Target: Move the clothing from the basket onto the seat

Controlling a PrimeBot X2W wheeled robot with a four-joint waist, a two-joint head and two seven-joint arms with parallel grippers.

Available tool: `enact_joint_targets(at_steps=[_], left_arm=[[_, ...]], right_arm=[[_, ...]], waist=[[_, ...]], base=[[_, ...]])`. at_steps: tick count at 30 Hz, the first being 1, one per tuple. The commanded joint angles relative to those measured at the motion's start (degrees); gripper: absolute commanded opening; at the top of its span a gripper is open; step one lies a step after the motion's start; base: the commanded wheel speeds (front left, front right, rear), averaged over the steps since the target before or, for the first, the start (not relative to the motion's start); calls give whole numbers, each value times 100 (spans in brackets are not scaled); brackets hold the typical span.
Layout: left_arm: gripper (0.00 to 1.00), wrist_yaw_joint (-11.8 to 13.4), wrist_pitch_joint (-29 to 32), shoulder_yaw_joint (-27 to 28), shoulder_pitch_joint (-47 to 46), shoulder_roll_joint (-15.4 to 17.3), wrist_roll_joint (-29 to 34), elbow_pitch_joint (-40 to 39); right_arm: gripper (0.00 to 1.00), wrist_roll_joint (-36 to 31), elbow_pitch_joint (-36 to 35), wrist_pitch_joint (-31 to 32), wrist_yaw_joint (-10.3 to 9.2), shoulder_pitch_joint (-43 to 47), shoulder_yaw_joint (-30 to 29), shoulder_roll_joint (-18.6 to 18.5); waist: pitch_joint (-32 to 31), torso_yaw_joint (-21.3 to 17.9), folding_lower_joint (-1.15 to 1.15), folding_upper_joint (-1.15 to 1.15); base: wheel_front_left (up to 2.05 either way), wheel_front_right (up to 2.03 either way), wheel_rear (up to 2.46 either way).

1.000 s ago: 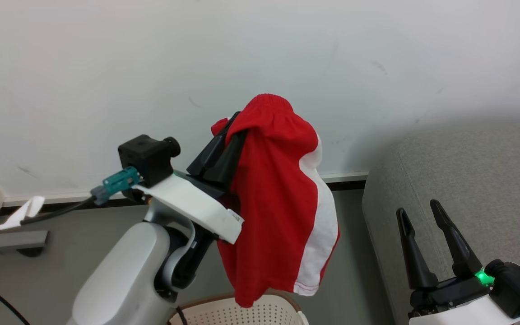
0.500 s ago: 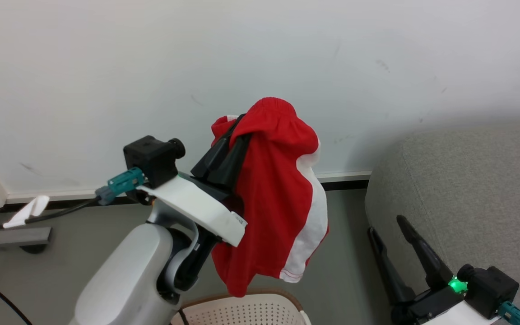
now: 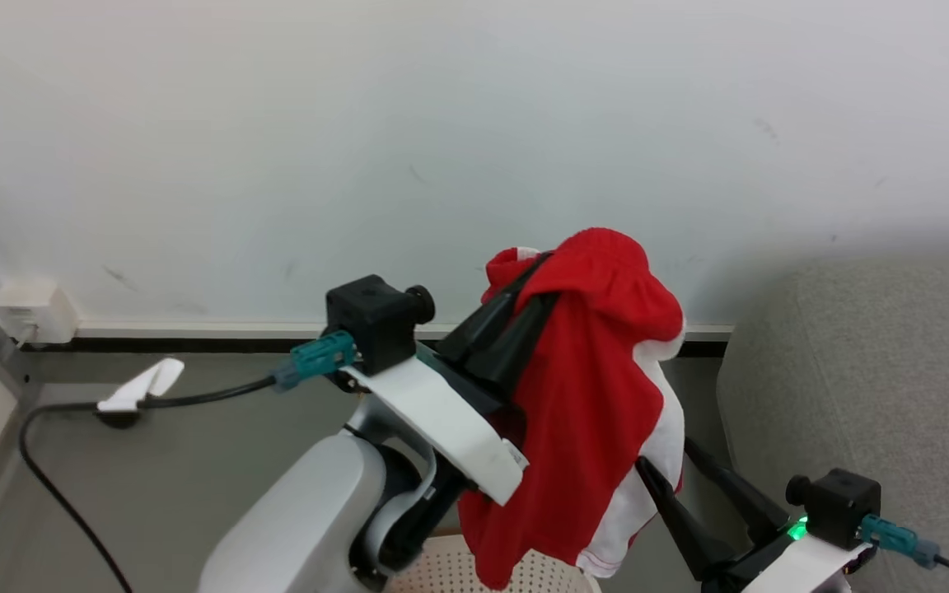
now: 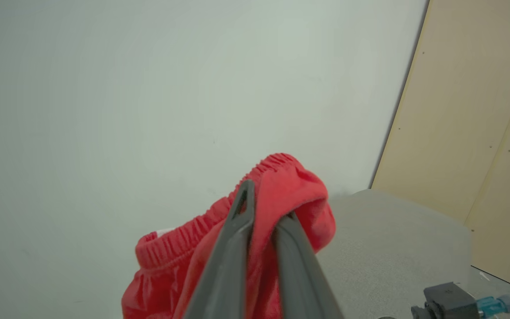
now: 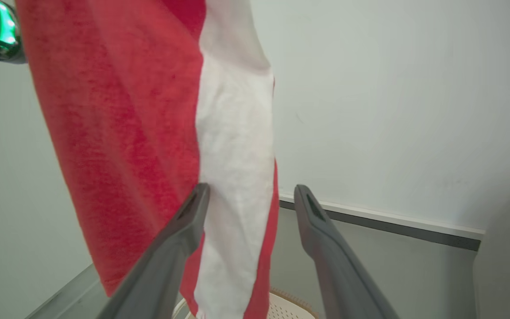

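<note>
The clothing (image 3: 598,412), red with a white side panel, hangs in the air from its elastic waistband with my left gripper (image 3: 544,280) shut on it. In the left wrist view the fingers (image 4: 237,239) pinch the red waistband (image 4: 299,195). The cloth's lower end dangles over the basket (image 3: 450,572), whose cream perforated wall peeks in at the bottom edge. My right gripper (image 3: 666,455) stands open at the cloth's lower right edge. In the right wrist view the white panel (image 5: 237,146) hangs between its fingers (image 5: 184,230); I cannot tell if they touch it. The grey seat (image 3: 878,371) lies to the right.
A white wall with a dark baseboard (image 3: 194,338) stands close behind. A black cable (image 3: 54,469) runs over the grey floor from the camera on my left gripper. A beige panel (image 4: 481,110) rises beyond the seat (image 4: 392,239).
The head camera has swung, shifting the whole picture right. My right gripper, still open, has come up against the cloth's lower edge. My left gripper keeps its hold.
</note>
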Motion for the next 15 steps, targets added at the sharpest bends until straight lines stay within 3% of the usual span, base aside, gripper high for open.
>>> enact_joint_targets(at_steps=[1,8,15], left_arm=[[0,-27,21,-25,62,-2,-25,-37],[0,-142,156,-293,146,-118,-119,-90],[0,-182,197,-454,242,-176,-188,-103]], right_arm=[[100,82,46,6,-12,-96,48,-97],[100,1006,12,7,-11,-623,1078,-346],[100,1388,-33,7,-12,-911,1521,-339]], waist=[[-15,72,0,0],[-46,361,0,0],[-51,591,0,0]], base=[[0,0,0],[0,0,0],[0,0,0]])
